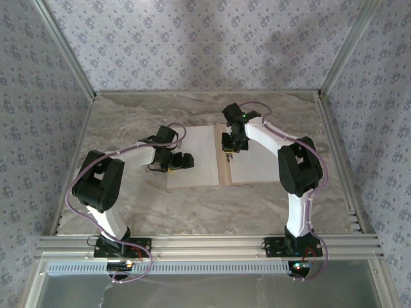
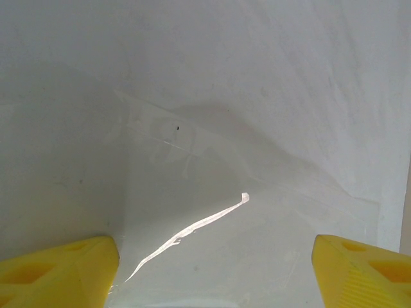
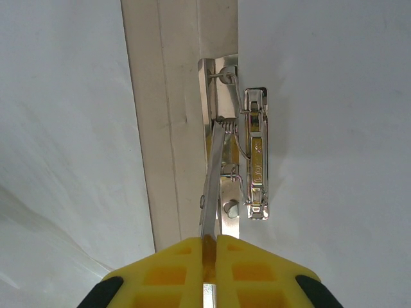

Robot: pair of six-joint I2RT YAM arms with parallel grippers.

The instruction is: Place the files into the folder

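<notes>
Folder [image 3: 168,115] open; right pincer [image 3: 210,242] pinches its clip [image 3: 257,160].

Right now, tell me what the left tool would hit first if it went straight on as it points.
Probably the white sheet straight ahead of the open left tool; how near is unclear.

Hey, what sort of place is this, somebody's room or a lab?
Probably a robot test cell, not a home: floral wallpaper panels in an aluminium frame, a marble-look table, left arm and right arm bolted at its edge.
</notes>
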